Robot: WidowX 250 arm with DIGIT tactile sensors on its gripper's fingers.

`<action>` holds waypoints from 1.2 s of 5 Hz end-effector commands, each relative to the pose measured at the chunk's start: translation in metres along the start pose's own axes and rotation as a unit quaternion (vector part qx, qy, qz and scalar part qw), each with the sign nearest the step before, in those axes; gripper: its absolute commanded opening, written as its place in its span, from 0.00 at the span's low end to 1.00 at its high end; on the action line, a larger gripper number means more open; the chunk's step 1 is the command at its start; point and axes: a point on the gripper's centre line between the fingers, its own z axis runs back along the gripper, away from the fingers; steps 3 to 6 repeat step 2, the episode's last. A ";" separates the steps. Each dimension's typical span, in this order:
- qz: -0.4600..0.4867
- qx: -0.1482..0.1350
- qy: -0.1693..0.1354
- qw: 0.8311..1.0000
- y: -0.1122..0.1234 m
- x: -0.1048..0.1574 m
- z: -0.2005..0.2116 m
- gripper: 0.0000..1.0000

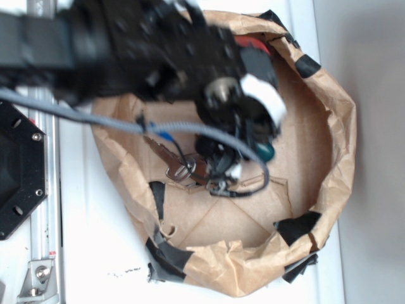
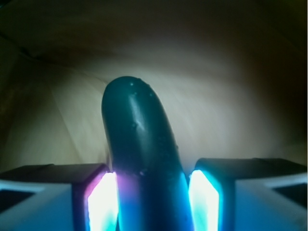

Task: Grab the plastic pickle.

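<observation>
Plastic pickle (image 2: 139, 149) sits between both pads (image 2: 102, 202) of pincer (image 2: 151, 204), clamped near one end so most length sticks forward. Down inside brown paper bowl (image 1: 342, 126) on white desk (image 1: 95, 240), brown strap with silver metal piece just beside, untouched.

The robot arm (image 1: 126, 44) is black and boxy, with a white band (image 1: 264, 96) near its wrist and a grey braided cable (image 1: 95, 119) trailing off. The claw's (image 2: 153, 202) pale pads (image 2: 102, 202) glow bluish-white with purple edges.
</observation>
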 end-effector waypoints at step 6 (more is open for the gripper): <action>0.173 0.080 -0.027 0.981 -0.022 0.024 0.047 0.00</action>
